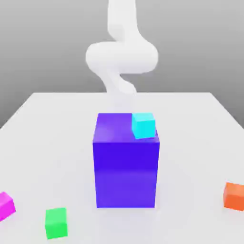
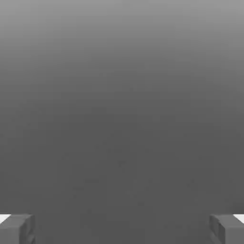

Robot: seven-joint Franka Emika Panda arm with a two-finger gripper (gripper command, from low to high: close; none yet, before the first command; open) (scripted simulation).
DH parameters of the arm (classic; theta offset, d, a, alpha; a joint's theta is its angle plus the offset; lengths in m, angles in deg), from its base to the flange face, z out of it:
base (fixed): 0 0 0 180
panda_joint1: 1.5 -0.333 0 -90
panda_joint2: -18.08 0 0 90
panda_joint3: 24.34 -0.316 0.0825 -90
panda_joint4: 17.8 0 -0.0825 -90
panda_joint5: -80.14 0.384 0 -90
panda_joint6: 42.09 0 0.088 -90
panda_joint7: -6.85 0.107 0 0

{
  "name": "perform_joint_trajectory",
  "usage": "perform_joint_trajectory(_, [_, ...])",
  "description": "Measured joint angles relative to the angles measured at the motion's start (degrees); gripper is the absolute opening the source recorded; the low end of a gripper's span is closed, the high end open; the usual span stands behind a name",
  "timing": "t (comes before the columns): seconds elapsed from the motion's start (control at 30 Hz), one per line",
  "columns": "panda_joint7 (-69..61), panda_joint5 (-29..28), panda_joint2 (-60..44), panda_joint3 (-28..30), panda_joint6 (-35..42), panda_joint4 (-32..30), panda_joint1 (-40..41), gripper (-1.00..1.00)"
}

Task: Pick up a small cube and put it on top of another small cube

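Fingers (image 2: 122, 228) spread wide apart (grasping nothing); cyan cube (image 1: 143, 125) sits atop purple block (image 1: 126, 167).

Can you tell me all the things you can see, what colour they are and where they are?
big block: one, blue-purple, middle of the table.
cyan cube: one, on top of the big block, at its near corner toward the exterior view's right.
pink cube: one, near edge, exterior view's left.
green cube: one, near edge, right of the pink cube.
orange cube: one, exterior view's right edge.
table: one, white.
arm: one, white, behind the big block.
gripper: one, grey fingers wide apart, nothing between them.
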Motion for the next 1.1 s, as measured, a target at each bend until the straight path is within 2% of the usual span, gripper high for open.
perform_joint_trajectory(0.37, [-5.5,6.9,-23.1,11.3,-6.8,-0.7,1.7,0.00])
perform_joint_trajectory(0.6, [-9.8,12.4,-37.7,16.6,-11.0,-1.2,5.2,0.00])
perform_joint_trajectory(0.97, [-13.4,16.6,-59.8,20.4,-18.3,-2.0,13.7,0.00])
perform_joint_trajectory(1.1, [-17.0,21.3,-68.1,16.3,-23.7,-0.3,17.8,0.00])
